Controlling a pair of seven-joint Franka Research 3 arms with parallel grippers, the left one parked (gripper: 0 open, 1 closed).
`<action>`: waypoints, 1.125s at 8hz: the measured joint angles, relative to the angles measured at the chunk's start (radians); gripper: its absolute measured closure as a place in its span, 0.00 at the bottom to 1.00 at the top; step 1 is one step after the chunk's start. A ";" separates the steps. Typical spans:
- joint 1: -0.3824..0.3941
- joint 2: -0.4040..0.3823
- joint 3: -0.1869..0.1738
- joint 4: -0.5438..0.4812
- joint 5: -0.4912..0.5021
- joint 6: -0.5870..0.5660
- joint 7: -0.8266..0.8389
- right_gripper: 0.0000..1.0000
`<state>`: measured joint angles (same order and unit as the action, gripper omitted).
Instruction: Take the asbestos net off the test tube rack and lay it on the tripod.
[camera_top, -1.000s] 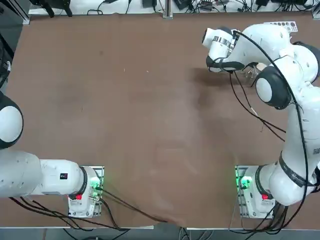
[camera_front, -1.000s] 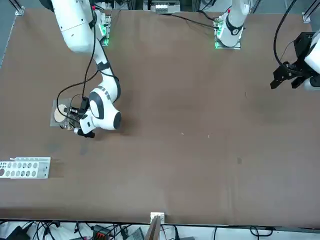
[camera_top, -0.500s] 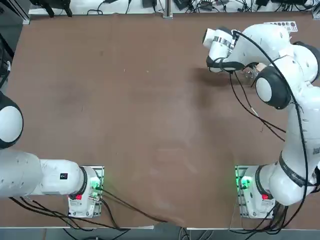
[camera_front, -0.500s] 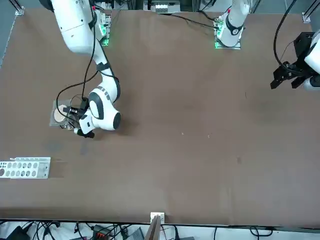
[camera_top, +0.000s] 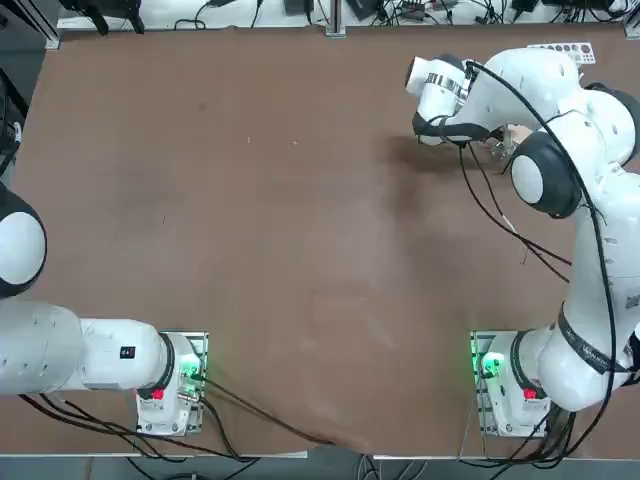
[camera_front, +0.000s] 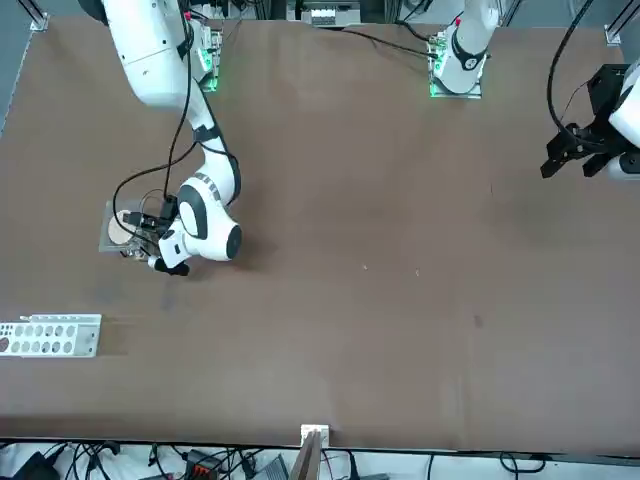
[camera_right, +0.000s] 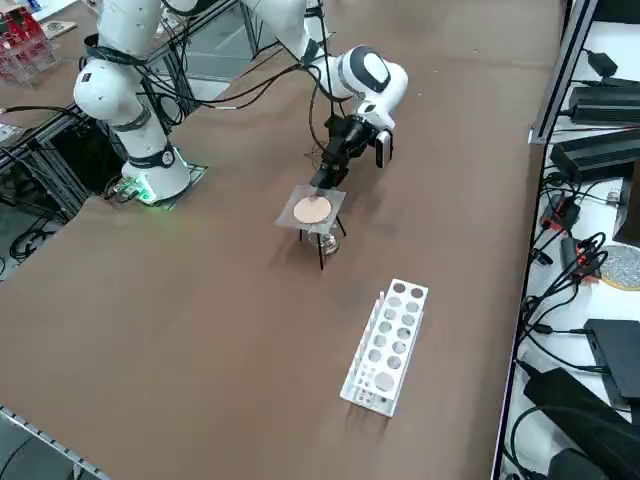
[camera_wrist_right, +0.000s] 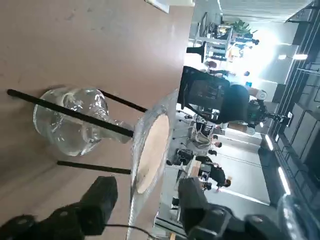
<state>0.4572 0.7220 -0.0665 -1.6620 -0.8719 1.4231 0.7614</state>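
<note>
Lying face up on the tripod (camera_right: 320, 250), the asbestos net (camera_right: 289, 216) spread level, square-sided | grey mesh, round pale matte disc; thin black legs around clear, rounded glassware (camera_wrist_right: 75, 117); white perforated rack (camera_right: 388, 345) nearby, long axis slanting | right gripper (camera_wrist_right: 147, 187): fingers apart, astride the net's edge, unclamped

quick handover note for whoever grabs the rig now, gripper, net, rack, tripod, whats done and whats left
Right gripper: at the net's edge, fingers open on either side of it, not gripping.
Asbestos net: lying on the tripod, over a glass vessel.
Test tube rack: standing apart on the table, net off it.
Done: net off the rack and on the tripod.
Left: probably just back the right arm away without nudging the net.
</note>
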 joint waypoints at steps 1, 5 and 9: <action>0.000 0.000 0.000 0.016 0.003 -0.001 -0.042 0.04; -0.003 -0.039 -0.016 0.268 0.140 -0.070 -0.306 0.00; -0.070 -0.095 -0.026 0.571 0.328 -0.181 -0.532 0.00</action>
<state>0.3873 0.6269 -0.0922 -1.0914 -0.5443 1.2418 0.2296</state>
